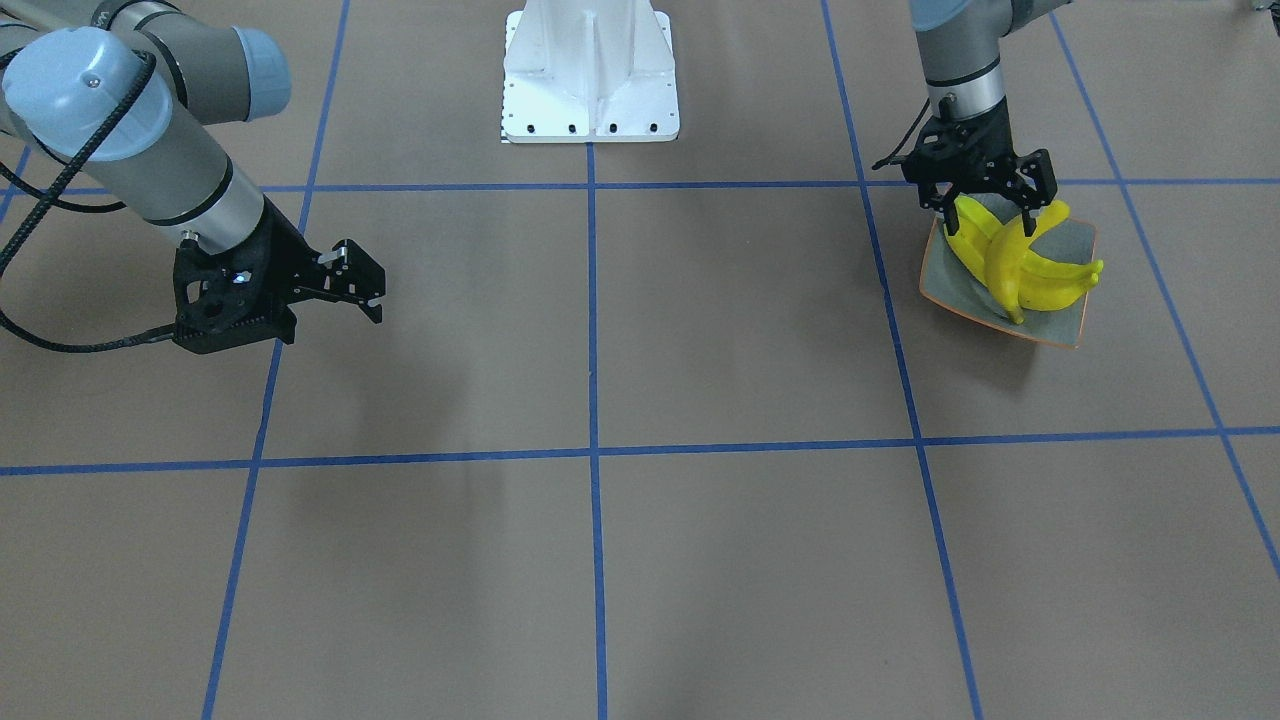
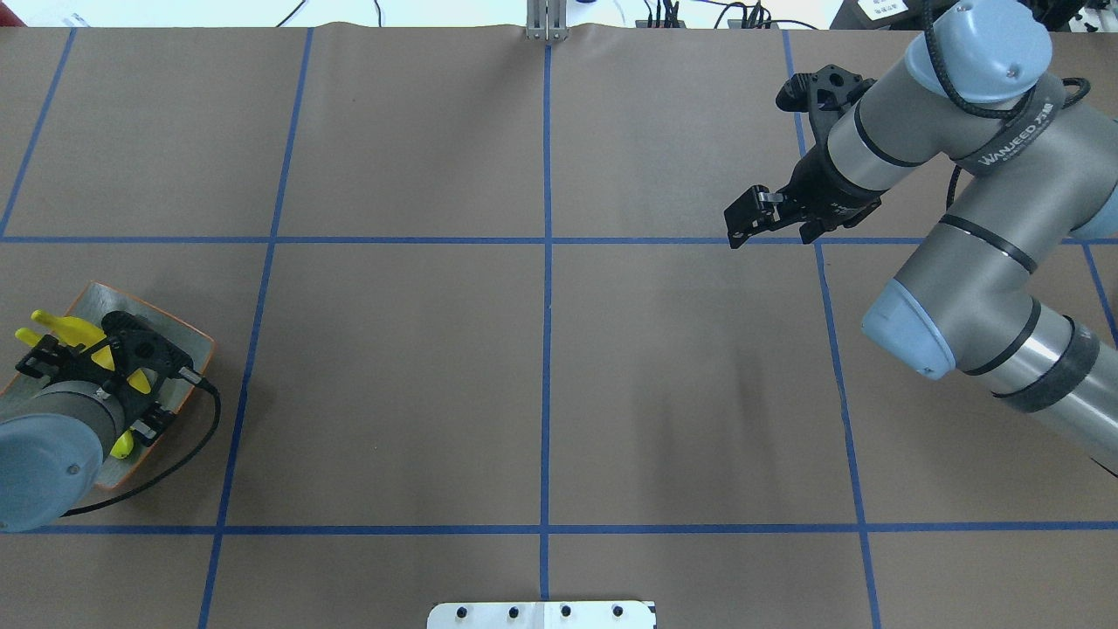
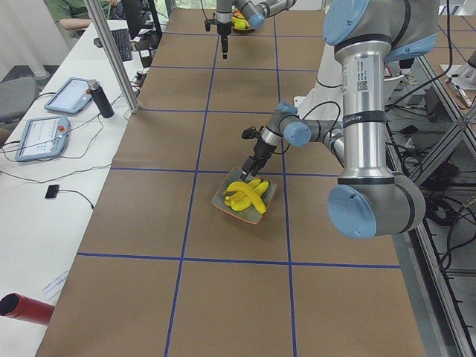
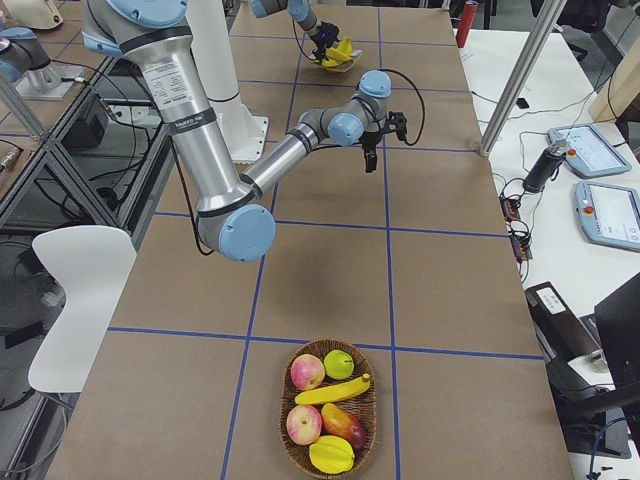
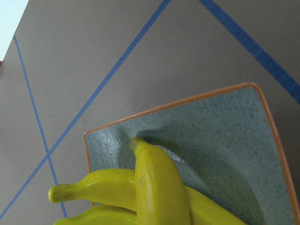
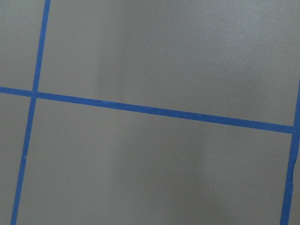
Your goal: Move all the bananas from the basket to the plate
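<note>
A pile of yellow bananas (image 1: pixel 1020 270) lies on the grey-blue plate (image 1: pixel 1075 240) with an orange rim, at the table end on my left. My left gripper (image 1: pixel 990 218) hovers right over the pile, open, its fingers straddling the top bananas. The left wrist view shows the bananas (image 5: pixel 159 187) resting on the plate (image 5: pixel 225 140). One more banana (image 4: pixel 332 390) lies in the wicker basket (image 4: pixel 285 440) at the table end on my right. My right gripper (image 1: pixel 365 290) is open and empty above bare table, far from the basket.
The basket also holds apples (image 4: pixel 307 372), a mango and a yellow star-shaped fruit. The white robot base (image 1: pixel 590 70) stands at the table's middle edge. Blue tape lines cross the brown table. Tablets and a bottle (image 3: pixel 100 100) lie on the side desk.
</note>
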Available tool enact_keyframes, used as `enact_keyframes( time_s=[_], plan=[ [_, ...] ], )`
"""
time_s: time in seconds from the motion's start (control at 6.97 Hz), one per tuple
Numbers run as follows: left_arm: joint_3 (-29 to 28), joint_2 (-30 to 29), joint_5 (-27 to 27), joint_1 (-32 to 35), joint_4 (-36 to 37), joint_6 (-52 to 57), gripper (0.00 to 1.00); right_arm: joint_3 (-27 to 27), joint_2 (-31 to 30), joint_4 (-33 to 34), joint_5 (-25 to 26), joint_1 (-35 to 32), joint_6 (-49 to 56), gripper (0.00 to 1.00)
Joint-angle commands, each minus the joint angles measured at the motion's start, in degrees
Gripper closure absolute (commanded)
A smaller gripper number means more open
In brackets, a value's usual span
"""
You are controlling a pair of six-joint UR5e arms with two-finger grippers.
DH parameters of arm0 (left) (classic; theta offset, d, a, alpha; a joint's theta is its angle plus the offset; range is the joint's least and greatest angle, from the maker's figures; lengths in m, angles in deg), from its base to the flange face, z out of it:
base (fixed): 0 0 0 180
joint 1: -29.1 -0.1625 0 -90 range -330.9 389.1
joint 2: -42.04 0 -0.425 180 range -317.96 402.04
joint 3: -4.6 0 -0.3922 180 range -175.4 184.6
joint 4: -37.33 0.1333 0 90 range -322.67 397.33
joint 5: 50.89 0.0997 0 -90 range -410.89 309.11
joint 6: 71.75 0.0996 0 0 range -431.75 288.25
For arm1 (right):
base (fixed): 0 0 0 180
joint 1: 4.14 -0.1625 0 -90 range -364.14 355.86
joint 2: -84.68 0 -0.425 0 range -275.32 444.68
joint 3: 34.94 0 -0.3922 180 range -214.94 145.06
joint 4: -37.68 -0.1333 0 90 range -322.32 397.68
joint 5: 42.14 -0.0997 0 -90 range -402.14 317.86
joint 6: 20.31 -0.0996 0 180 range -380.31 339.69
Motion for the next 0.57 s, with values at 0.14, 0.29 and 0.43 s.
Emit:
enact_keyframes(
  time_s=[0.14, 0.29, 0.43],
  plan=[
    [2.9, -8.8, -9.7, 5.9, 5.7, 3.6, 0.00, 0.1, -0.9, 0.0, -0.2, -1.1, 0.2, 0.00],
    [2.6, -16.2, -13.0, 8.3, 12.3, 4.5, 0.00, 0.0, -1.7, 0.0, -0.3, -2.2, 0.9, 0.00],
    [2.0, -22.8, -14.3, 8.7, 17.6, 4.4, 0.00, 0.1, -3.1, 0.0, -0.9, -4.3, 4.0, 0.00]
  ],
)
